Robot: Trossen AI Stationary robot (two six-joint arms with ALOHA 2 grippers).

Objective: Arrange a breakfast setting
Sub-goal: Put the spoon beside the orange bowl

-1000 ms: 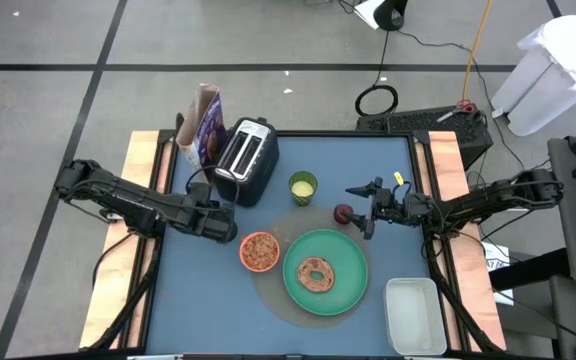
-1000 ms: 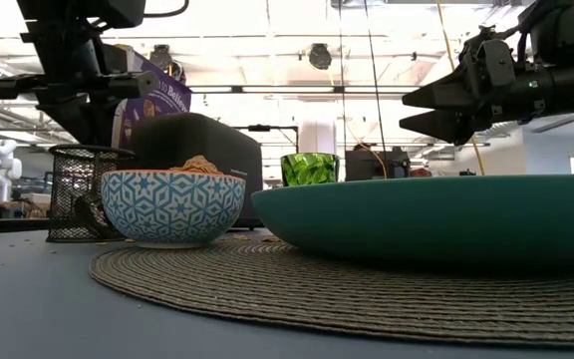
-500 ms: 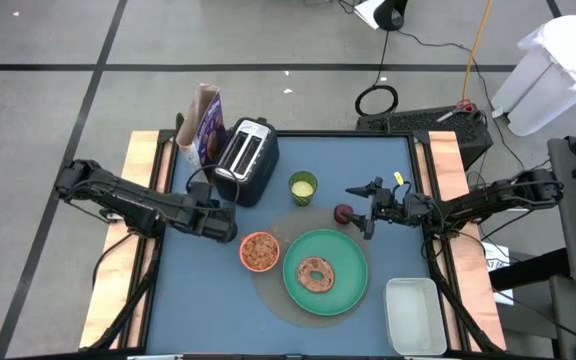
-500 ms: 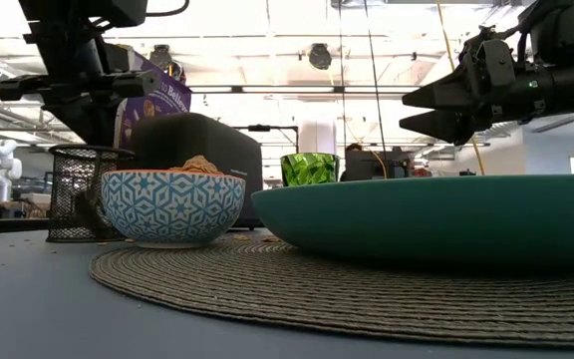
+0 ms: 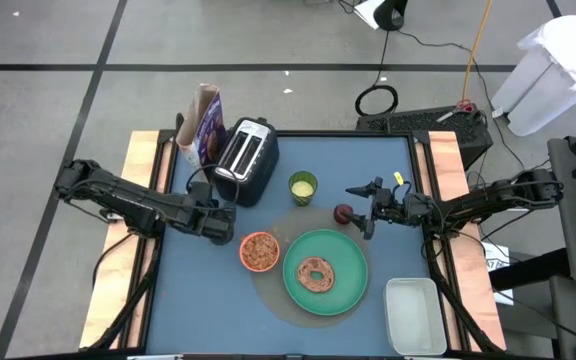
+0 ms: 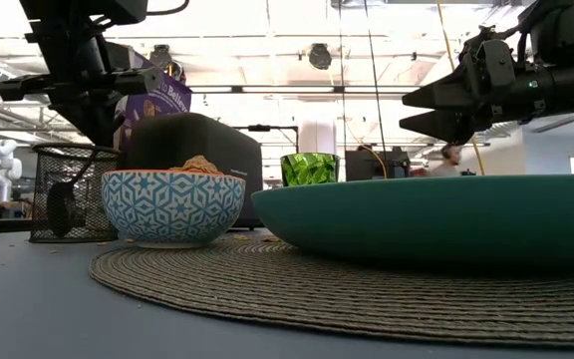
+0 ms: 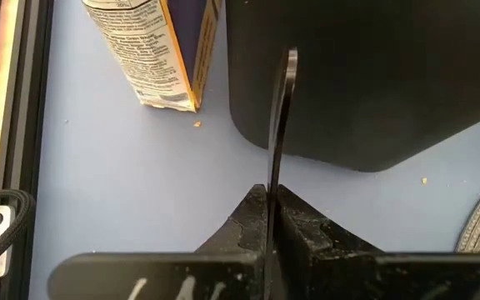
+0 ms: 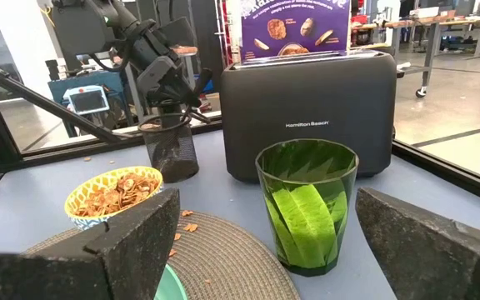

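Observation:
The green plate (image 5: 346, 290) lies on a round woven mat with the brown bagel (image 5: 316, 272) on it. The orange bowl (image 5: 259, 251) stands at the plate's left. The dark-red fruit (image 5: 343, 213) rests on the table behind the plate. The purple cereal box (image 5: 206, 125) stands at the far left. My left gripper (image 5: 223, 225) is left of the bowl and shut on the metal spoon (image 7: 278, 117). My right gripper (image 5: 359, 211) hangs open just right of the fruit and above it (image 6: 415, 110), touching nothing. My left gripper pinches the spoon's thin shaft (image 7: 269, 179) between its two fingers (image 7: 307, 237). The spoon shows edge-on and runs straight forward from the fingertips, along the fingers. Which end of the spoon the fingers have cannot be told.
A black toaster (image 5: 246, 160) stands beside the cereal box, with a green glass (image 5: 303, 187) to its right. A black mesh cup (image 6: 73, 194) stands under my left arm. A white rectangular tub (image 5: 413, 315) sits at the near right corner.
In the low view the mesh cup has slid toward the table's left, and a dark oval shape inside it has gone with it. My right gripper has kept still.

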